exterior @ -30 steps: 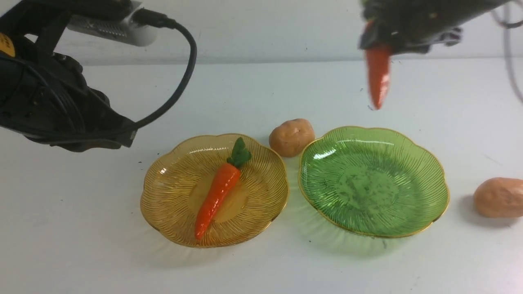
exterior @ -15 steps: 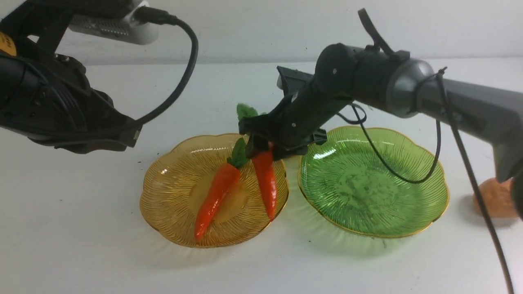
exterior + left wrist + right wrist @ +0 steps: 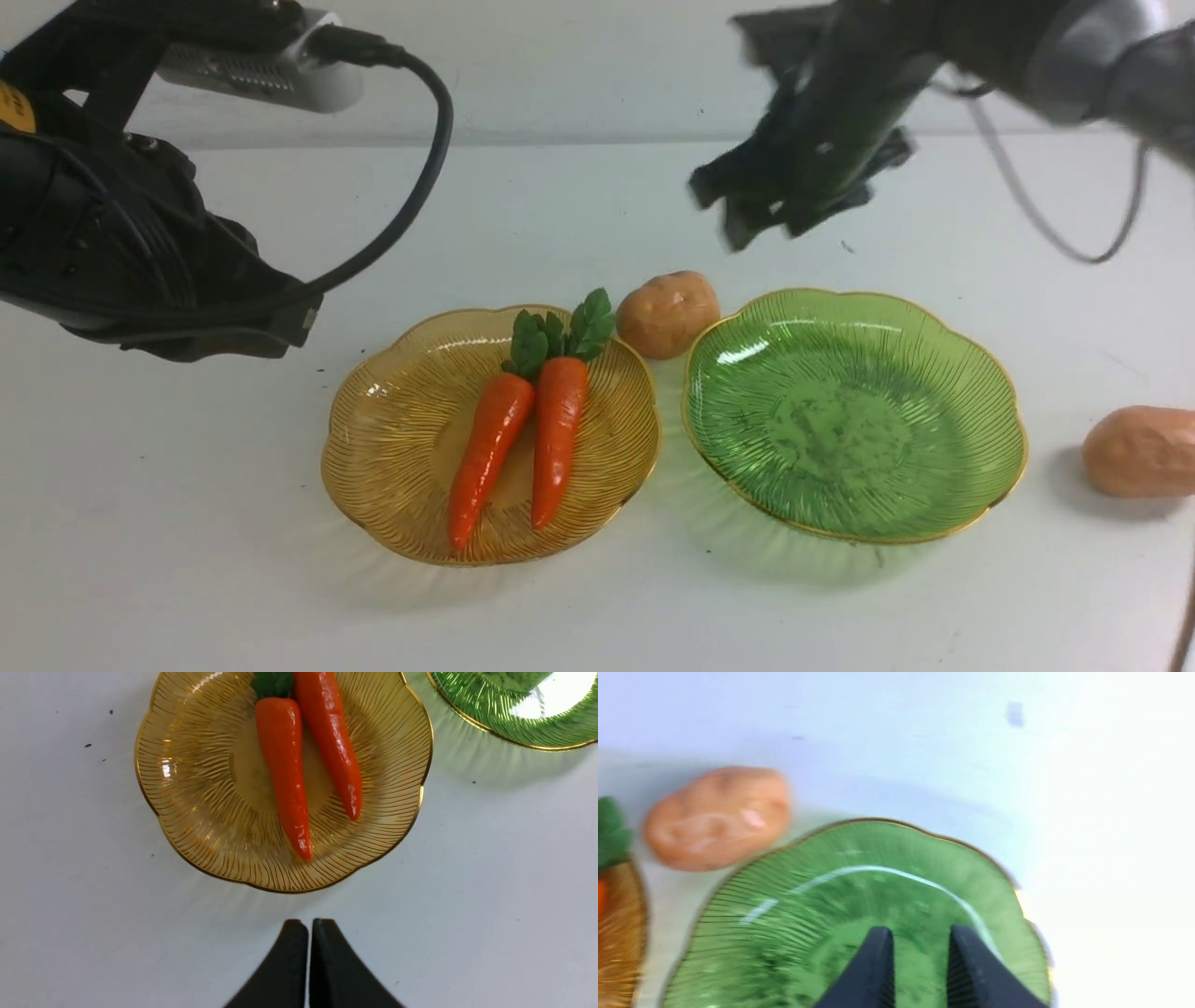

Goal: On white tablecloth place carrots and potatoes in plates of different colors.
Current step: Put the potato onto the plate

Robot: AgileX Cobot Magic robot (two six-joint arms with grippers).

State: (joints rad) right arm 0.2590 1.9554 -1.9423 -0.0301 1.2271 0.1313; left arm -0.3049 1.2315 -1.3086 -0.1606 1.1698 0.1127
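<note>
Two orange carrots (image 3: 487, 457) (image 3: 557, 439) lie side by side in the amber plate (image 3: 392, 439), green tops toward the back; the left wrist view shows the pair of carrots (image 3: 285, 765) too. The green plate (image 3: 850, 420) holds nothing. One potato (image 3: 666, 314) rests on the white tablecloth (image 3: 597, 607) behind the gap between the plates, another potato (image 3: 1139, 450) at the right edge. My right gripper (image 3: 920, 938) hovers blurred above the green plate's far side, fingers a little apart and empty. My left gripper (image 3: 308, 926) is shut and empty, near the amber plate.
The left arm's black body and cable (image 3: 429, 140) hang over the table's left side. The right arm (image 3: 1074, 47) reaches in from the upper right, with a loose cable hanging under it. Small dark specks dot the cloth.
The right gripper brought the second carrot down, let it go in the amber plate beside the first, then rose and swung right toward the green plate. The left arm stayed put.
</note>
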